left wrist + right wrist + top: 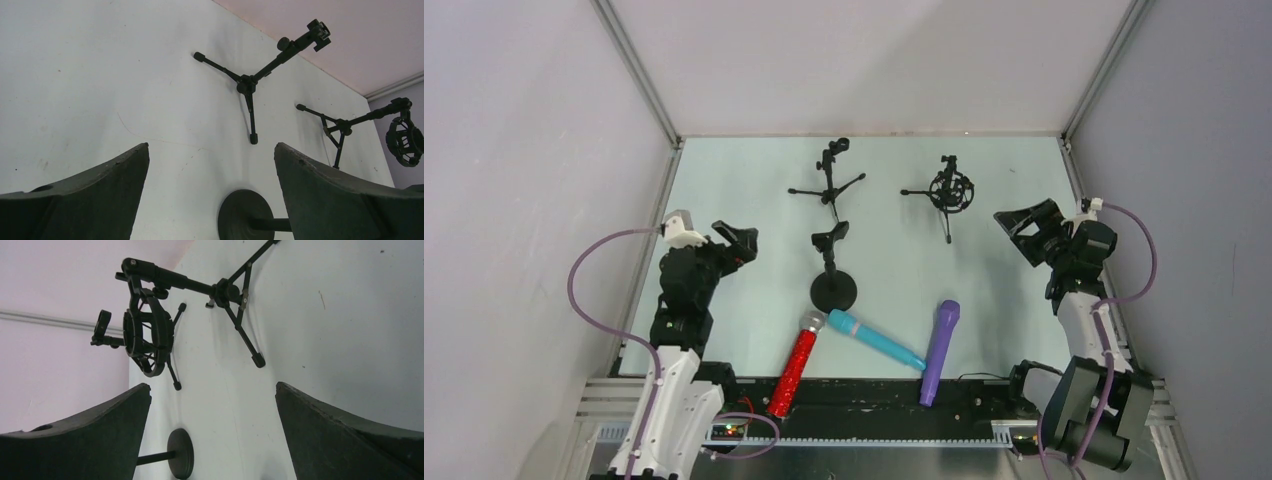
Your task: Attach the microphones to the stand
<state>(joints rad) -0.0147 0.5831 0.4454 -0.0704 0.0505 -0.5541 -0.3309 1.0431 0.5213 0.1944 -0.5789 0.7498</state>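
Note:
Three microphones lie near the table's front edge: a glittery red one [794, 368] with a silver mesh head, a teal-blue one [876, 340] with a pink ring, and a purple one [939, 349]. Three black stands rise behind them: a round-base stand [833, 288] [245, 218] [181, 453], a tripod stand [829, 178] [250, 82] at the back, and a tripod with a shock-mount ring [949, 192] [147, 337] [402, 137]. My left gripper [742, 242] [211, 165] hovers open at the left. My right gripper [1024, 222] [212, 405] hovers open at the right. Neither holds anything.
Grey enclosure walls close off the table's left, right and back sides. A black rail [874, 395] runs along the front edge, and the red and purple microphones' tails overlap it. Purple cables [589, 290] loop off both arms.

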